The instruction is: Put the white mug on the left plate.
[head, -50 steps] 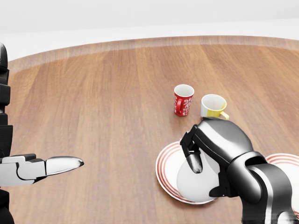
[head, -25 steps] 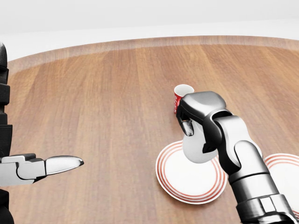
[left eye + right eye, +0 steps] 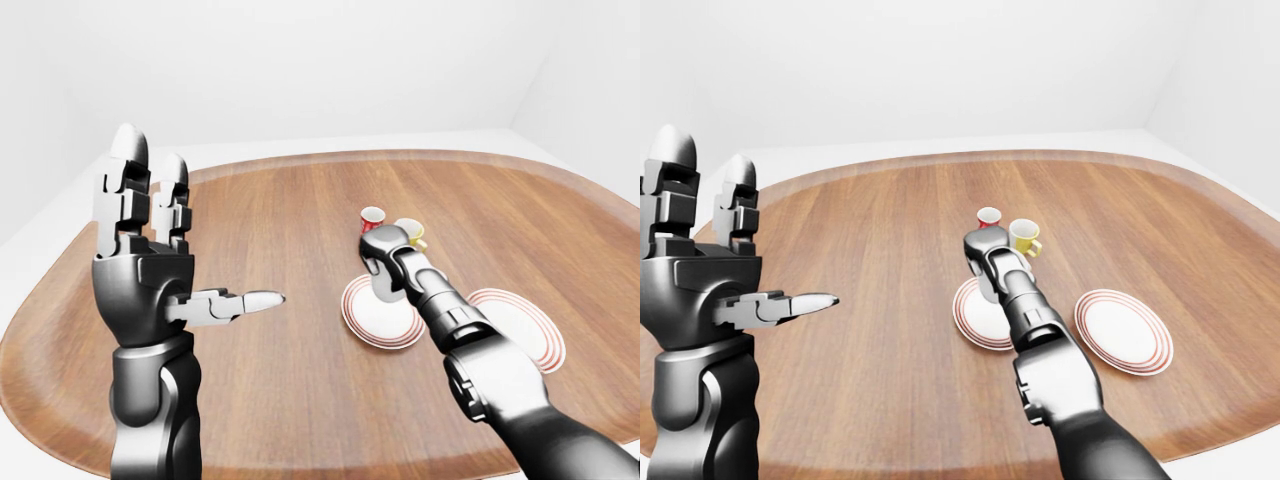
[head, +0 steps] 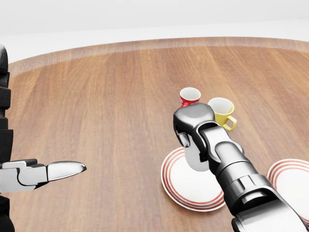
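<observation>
One white mug (image 4: pixel 196 157) is clutched in the right hand (image 4: pixel 192 126), whose fingers wrap round it, and it hangs over the upper part of the left plate (image 4: pixel 179 186); whether it touches the plate cannot be told. Just above the hand in the head view stand a red mug (image 4: pixel 189 96) and a yellow mug (image 4: pixel 221 110), with the right plate (image 3: pixel 1123 331) beside the left one on the wooden table (image 4: pixel 106 106). The left hand (image 3: pixel 150 265) is raised upright at the left, fingers spread and holding nothing.
</observation>
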Robot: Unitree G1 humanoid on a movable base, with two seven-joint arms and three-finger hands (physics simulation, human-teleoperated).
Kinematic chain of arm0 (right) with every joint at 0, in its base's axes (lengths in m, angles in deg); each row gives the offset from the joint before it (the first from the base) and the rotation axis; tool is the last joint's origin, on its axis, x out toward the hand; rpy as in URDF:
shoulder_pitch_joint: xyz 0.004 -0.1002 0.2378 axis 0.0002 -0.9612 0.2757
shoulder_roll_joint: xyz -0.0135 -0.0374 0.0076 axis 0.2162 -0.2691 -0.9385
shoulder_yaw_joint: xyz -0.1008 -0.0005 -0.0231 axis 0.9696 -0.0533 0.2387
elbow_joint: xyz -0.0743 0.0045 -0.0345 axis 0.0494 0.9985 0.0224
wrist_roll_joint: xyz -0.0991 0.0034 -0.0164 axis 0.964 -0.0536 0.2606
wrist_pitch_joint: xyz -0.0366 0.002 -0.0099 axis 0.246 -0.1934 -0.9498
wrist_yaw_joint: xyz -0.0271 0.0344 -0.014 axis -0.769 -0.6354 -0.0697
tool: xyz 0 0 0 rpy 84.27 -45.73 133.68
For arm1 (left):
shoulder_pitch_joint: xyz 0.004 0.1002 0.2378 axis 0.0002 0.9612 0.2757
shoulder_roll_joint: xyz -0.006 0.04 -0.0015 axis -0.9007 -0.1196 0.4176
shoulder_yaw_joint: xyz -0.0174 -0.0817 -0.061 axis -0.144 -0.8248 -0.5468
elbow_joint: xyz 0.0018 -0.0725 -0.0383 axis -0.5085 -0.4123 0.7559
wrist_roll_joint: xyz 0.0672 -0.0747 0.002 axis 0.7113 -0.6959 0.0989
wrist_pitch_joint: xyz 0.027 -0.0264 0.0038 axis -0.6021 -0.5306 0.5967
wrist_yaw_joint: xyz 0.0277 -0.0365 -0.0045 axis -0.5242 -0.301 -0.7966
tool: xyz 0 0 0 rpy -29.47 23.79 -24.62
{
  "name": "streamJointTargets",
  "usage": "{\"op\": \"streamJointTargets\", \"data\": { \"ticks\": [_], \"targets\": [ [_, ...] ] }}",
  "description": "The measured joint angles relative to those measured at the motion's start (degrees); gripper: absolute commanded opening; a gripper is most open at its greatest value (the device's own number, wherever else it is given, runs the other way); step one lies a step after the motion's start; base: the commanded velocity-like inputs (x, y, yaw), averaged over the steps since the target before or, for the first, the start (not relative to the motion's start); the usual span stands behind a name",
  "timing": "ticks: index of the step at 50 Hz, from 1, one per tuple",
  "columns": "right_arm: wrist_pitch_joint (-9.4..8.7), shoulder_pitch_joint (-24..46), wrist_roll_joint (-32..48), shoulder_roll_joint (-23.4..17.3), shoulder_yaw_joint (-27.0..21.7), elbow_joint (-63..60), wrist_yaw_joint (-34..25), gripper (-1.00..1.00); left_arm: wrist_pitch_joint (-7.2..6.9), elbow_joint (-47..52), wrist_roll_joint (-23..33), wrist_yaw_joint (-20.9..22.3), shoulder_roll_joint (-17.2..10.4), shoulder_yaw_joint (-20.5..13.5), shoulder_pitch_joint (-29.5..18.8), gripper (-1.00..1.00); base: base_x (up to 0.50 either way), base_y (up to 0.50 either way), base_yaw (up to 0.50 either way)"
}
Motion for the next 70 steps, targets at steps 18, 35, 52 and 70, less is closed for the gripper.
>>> {"op": "streamJointTargets", "data": {
  "ticks": [18,35,52,70],
  "targets": [
    [0.00,1.4,-0.3,1.1,0.5,6.2,3.6,-1.00,0.00,-0.4,0.0,0.0,0.0,0.1,0.0,0.89,0.00,0.00,0.00],
    [0.00,0.3,0.0,1.6,0.8,7.9,5.3,-1.00,0.00,-0.1,-0.1,0.0,-0.1,-0.1,0.0,0.90,0.00,0.00,0.00],
    [0.00,-0.8,0.7,2.4,1.2,8.7,6.4,-1.00,0.00,-0.1,-0.2,-0.1,-0.1,-0.3,-0.3,0.89,0.00,0.00,0.00],
    [0.00,-1.8,1.7,3.0,1.5,9.0,7.1,-1.00,0.00,-0.2,-0.2,-0.1,-0.1,-0.3,-0.2,0.90,0.00,0.00,0.00]
  ]
}}
